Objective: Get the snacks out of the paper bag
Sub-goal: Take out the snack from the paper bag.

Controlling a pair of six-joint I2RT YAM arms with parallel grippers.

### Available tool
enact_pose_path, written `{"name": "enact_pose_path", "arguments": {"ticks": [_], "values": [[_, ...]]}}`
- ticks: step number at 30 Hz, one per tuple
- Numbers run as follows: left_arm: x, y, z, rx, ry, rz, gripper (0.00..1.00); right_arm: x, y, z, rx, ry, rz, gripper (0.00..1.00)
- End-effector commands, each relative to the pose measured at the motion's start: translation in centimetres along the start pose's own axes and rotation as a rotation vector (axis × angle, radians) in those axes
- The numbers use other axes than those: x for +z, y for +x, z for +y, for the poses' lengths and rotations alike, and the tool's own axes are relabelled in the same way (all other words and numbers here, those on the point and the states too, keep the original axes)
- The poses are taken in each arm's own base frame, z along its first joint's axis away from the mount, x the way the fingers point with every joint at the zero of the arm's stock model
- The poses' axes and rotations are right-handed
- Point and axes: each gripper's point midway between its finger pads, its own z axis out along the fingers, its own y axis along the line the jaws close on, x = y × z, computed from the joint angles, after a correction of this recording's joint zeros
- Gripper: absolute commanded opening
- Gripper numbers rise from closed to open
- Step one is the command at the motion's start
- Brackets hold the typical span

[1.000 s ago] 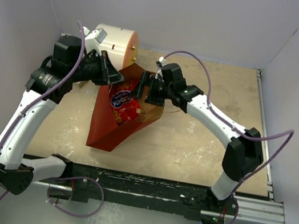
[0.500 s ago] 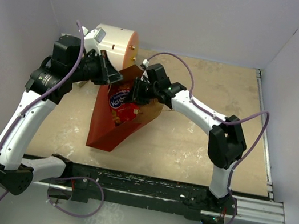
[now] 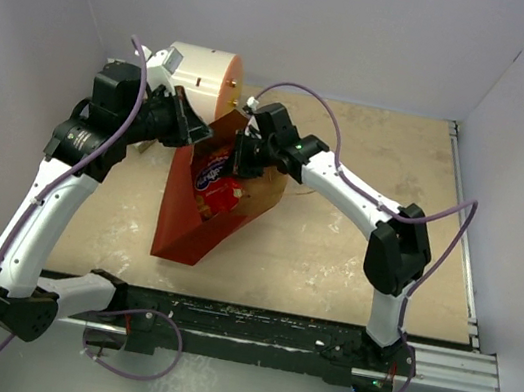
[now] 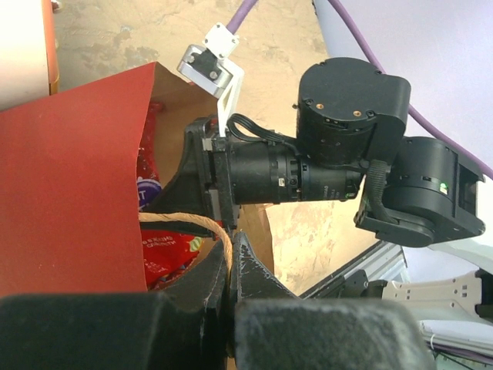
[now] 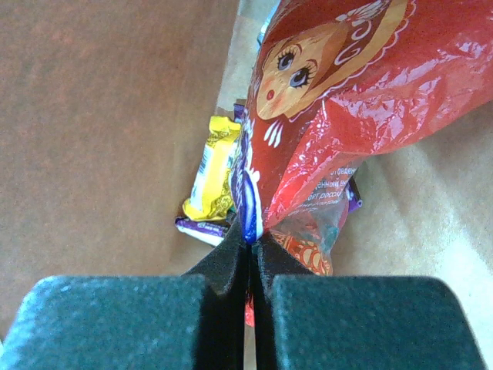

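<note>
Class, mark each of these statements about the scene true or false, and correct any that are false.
1. The right gripper is shut on an edge of the red snack bag. True.
2. The red snack bag lies out on the table. False: it is not on the table but in the mouth of the paper bag.
3. A yellow packet lies inside the paper bag. True.
4. The left gripper is wide open. False: it is shut on the paper bag's rim, at the cord handle.
5. The white-and-orange cylinder stands by the arm bases. False: the white-and-orange cylinder is at the far left, behind the paper bag.
</note>
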Motion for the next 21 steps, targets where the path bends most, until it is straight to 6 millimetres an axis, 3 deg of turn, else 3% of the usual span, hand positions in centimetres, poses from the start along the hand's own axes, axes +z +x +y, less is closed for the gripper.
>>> {"name": "enact_pose_path", "arguments": {"ticks": [1, 14, 21], "values": [[-1.0, -1.9, -0.9, 0.005, 0.011, -0.081, 0.00, -6.7, -4.2, 6.7, -0.067, -0.148, -0.163, 0.00], [-0.4, -1.6, -0.9, -0.028, 0.014, -0.065, 0.00, -14.7, -7.9, 9.8, -0.112, -0.156, -0.359, 0.00], [-0.2, -1.3, -0.5, -0.043, -0.003, -0.047, 0.00, -21.6, -10.9, 11.3, -0.145, -0.128, -0.527, 0.00]]}}
